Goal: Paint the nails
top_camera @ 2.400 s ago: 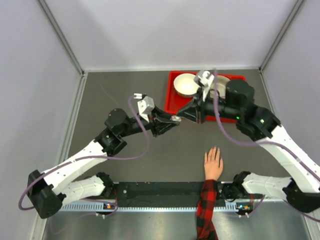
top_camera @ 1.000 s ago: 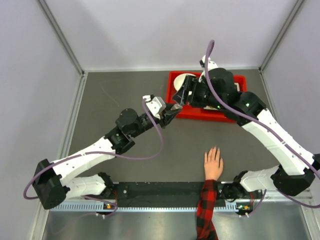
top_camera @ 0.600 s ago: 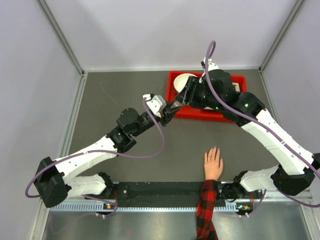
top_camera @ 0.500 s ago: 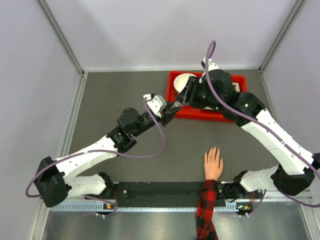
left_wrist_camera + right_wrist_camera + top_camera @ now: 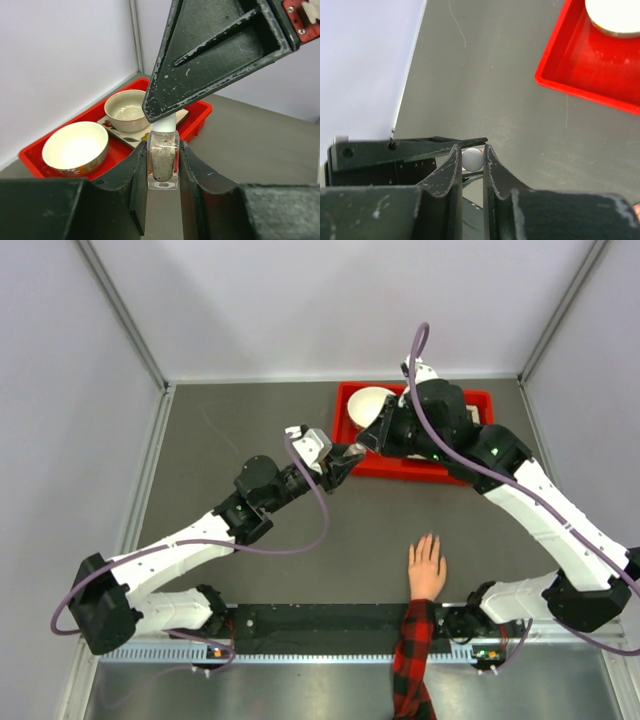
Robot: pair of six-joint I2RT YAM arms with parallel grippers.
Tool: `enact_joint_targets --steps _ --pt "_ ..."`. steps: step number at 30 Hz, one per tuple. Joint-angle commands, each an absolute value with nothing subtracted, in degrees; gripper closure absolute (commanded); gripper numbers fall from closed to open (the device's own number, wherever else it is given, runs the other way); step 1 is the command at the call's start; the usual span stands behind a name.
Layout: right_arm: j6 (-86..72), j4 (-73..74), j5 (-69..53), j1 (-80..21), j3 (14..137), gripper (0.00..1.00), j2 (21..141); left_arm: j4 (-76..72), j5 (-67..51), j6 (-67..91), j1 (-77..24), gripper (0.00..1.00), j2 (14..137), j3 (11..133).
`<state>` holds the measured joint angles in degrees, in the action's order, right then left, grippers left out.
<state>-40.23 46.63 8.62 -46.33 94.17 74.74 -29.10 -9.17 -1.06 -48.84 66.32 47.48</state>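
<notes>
My left gripper (image 5: 163,150) is shut on a small clear nail polish bottle (image 5: 163,161) of pale speckled polish, held upright in the air. My right gripper (image 5: 472,152) comes down from above and is shut on the bottle's white cap (image 5: 472,159). In the top view the two grippers, left (image 5: 345,456) and right (image 5: 364,440), meet by the red tray's front-left corner. A light-skinned hand (image 5: 427,570) with a red-and-black plaid sleeve lies flat near the front edge, far from both grippers. Its nails (image 5: 431,538) are too small to make out.
A red tray (image 5: 482,398) stands at the back right, partly under my right arm, with a white bowl (image 5: 368,406) in it. The left wrist view shows two bowls, one (image 5: 76,146) and another (image 5: 126,106), and a small patterned plate in the tray (image 5: 199,111).
Since 2.4 s ago both arms have swung toward the tray, and my right gripper now stands over the bottle on its cap. In the last half second almost nothing has moved.
</notes>
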Motion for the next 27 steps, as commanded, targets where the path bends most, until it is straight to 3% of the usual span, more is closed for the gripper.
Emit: enact_joint_targets --steps 1,5,6,11,12,16,19,22,23,27 --pt "-29.21 40.53 1.44 -47.02 92.39 1.0 69.97 -30.59 -11.94 6.39 -48.43 1.0 64.08 49.66" --pt "-3.6 29.83 -19.72 -47.02 86.06 1.0 64.61 -30.41 -18.53 12.38 -47.37 1.0 62.14 50.01" --pt "2.14 29.88 -30.91 -47.02 85.09 1.0 63.38 -30.41 -20.02 13.44 -47.2 1.0 61.44 50.1" --pt "26.59 29.36 -53.14 -46.15 80.68 1.0 57.21 -30.5 -25.84 18.63 -47.11 1.0 58.89 50.01" --pt "28.72 33.27 -62.22 -45.36 82.08 1.0 58.43 -30.76 -26.19 19.15 -47.2 1.0 58.28 50.01" --pt "39.44 53.23 -70.57 -44.74 99.09 1.0 69.59 -32.34 -28.12 22.14 -47.11 1.0 57.57 49.92" --pt "41.84 54.95 -69.96 -44.74 100.03 1.0 72.69 -32.0 -28.21 22.33 -47.11 1.0 56.61 49.92" --pt "32.72 39.11 -65.23 -44.74 91.71 0.65 68.04 -30.41 -27.34 21.19 -47.02 1.0 55.55 50.01" --pt "26.43 34.93 -62.6 -44.74 89.58 0.41 66.29 -29.98 -26.9 20.83 -47.02 1.0 55.37 50.1" --pt "10.31 24.61 -40.41 -44.74 85.43 0.26 62.22 -27.69 -21.3 17.41 -47.02 1.0 55.11 50.01"
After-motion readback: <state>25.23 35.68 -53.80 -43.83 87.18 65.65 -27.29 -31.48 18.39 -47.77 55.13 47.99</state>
